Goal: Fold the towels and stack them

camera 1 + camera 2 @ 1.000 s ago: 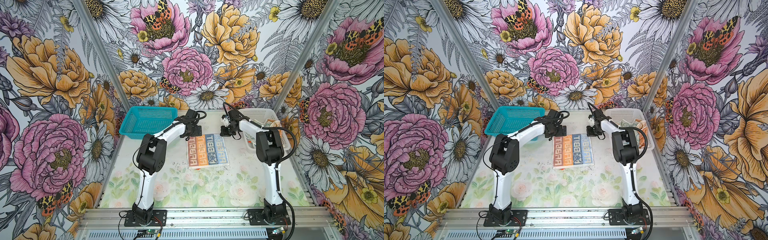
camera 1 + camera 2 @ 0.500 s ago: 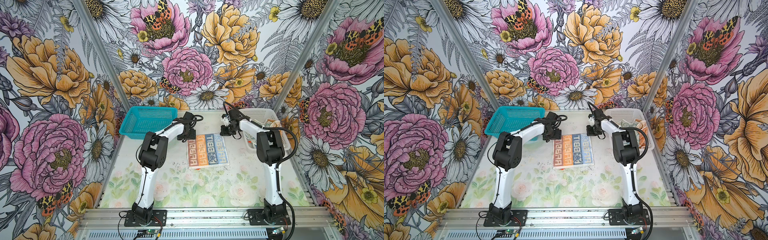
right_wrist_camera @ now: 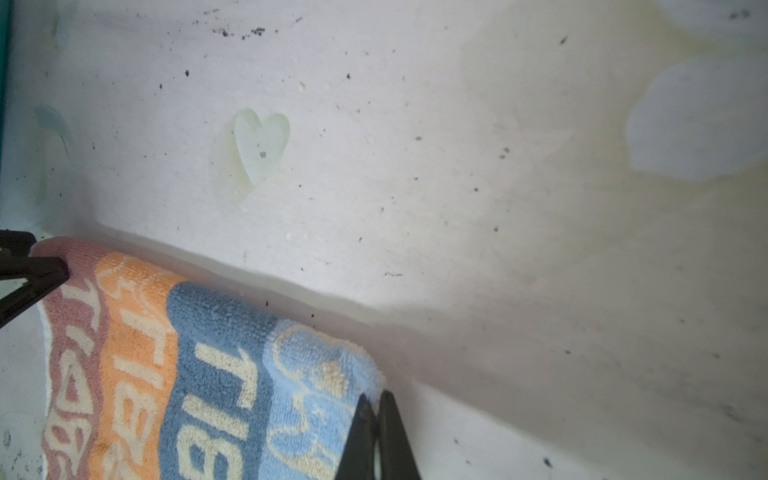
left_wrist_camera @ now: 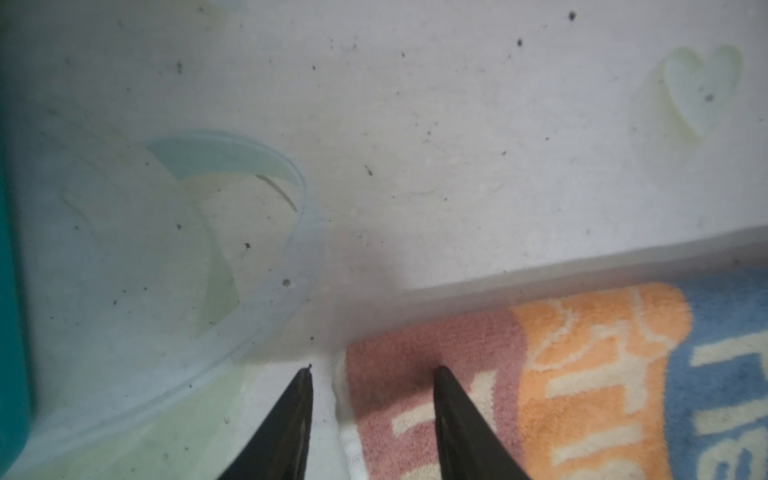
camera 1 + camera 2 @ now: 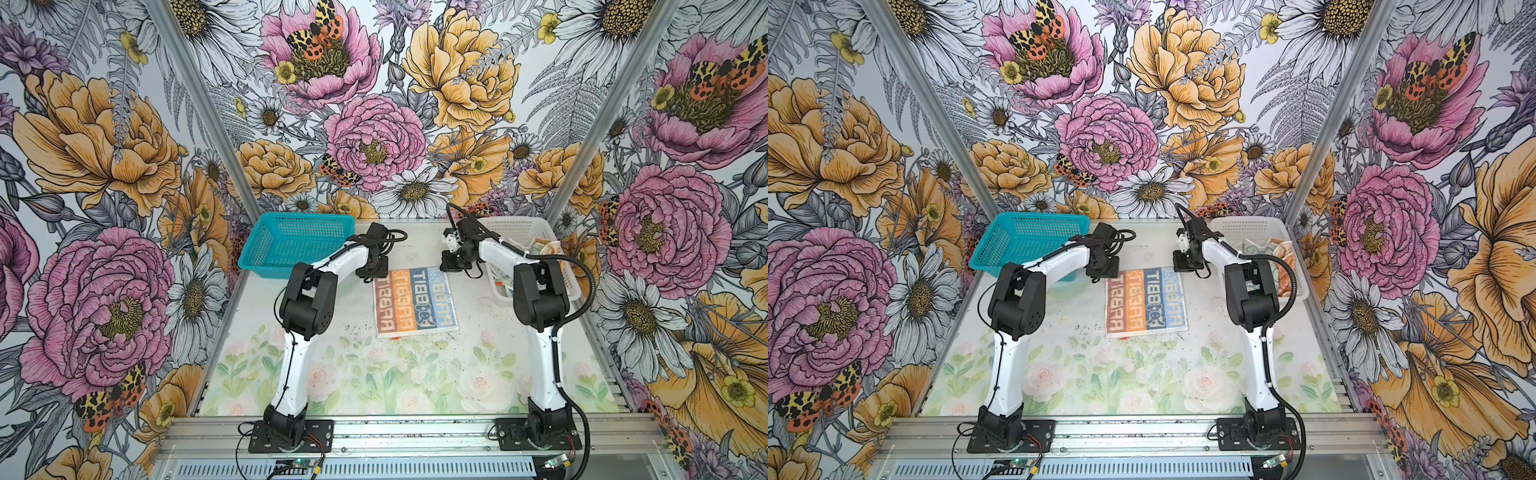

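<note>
Striped towel [image 5: 413,301] lies on table [image 5: 415,374]. Left end effector [image 4: 374,370] parted astride one far corner; right end effector [image 3: 376,399] clamped on other.

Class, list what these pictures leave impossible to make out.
- Crumpled cloths in the white plastic mesh basket: top views, the right arm and basket wall hide most.
- Left gripper at the striped terry RABBIT towel: left wrist view, frame edge cuts the fingers; contact unclear.
- Orange speck beside that towel: top view, too small.
</note>
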